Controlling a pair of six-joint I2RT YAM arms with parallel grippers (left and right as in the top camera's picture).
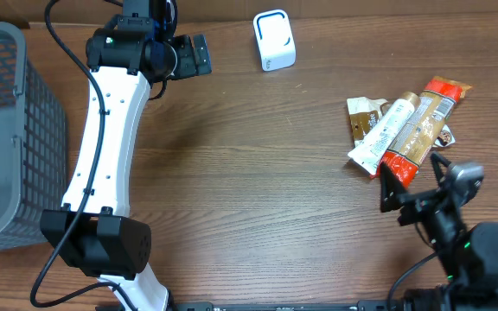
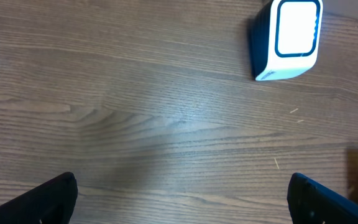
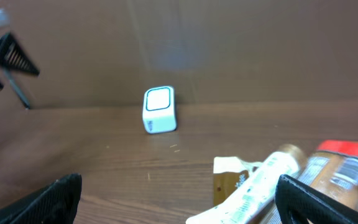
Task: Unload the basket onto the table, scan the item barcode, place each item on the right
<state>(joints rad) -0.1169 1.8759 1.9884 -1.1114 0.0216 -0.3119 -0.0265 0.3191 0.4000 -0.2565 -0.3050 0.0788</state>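
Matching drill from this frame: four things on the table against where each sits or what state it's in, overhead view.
Things
1. grey mesh plastic basket
2. white cube scanner with blue-rimmed window
3. white squeeze tube
4. right gripper

Place or state
a. right side, among the snack packets
b. open, just short of that pile
c. left edge
d. far side, near the middle

Pairs: 1-c, 2-d, 3-a, 4-b

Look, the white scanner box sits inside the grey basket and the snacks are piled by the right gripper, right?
No. The overhead view shows the white scanner box on the table, apart from the grey basket. The snacks are piled by the right gripper.
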